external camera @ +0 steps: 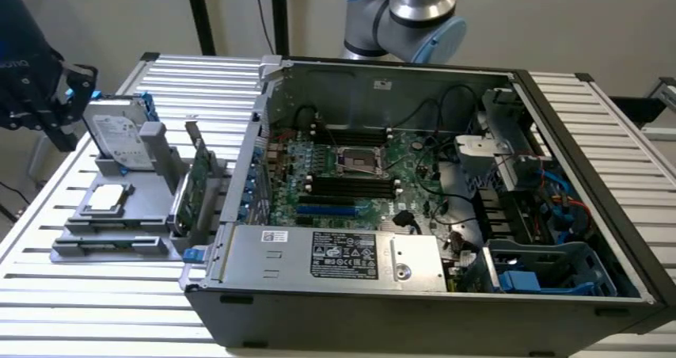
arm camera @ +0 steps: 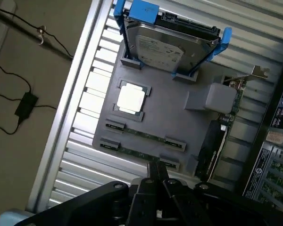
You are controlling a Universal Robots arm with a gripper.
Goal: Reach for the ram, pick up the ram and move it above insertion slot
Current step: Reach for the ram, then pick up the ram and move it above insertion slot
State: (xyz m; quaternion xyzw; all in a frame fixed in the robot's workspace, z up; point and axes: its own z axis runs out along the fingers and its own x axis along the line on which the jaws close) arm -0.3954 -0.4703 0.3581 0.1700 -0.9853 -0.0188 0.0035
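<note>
A long silver table (external camera: 95, 295) made of ridged metal slats stands in a room with a pale wall and a brown floor (arm camera: 33, 155), where one small black box (arm camera: 26, 104) lies on a cord. One big open computer case (external camera: 423, 314) sits on the table. One robot arm (external camera: 417, 13) rises behind it. Beside the case lies one grey tray (arm camera: 179, 117). It holds one silver hard drive (arm camera: 165, 47) with blue rails, one green card (arm camera: 212, 148) standing on its edge, two thin green sticks of ram (arm camera: 144, 135) lying flat in slots side by side, and one small square chip (arm camera: 130, 99). The gripper (arm camera: 156, 176) hangs over the end of the nearer stick, its fingers pressed together and holding nothing.
</note>
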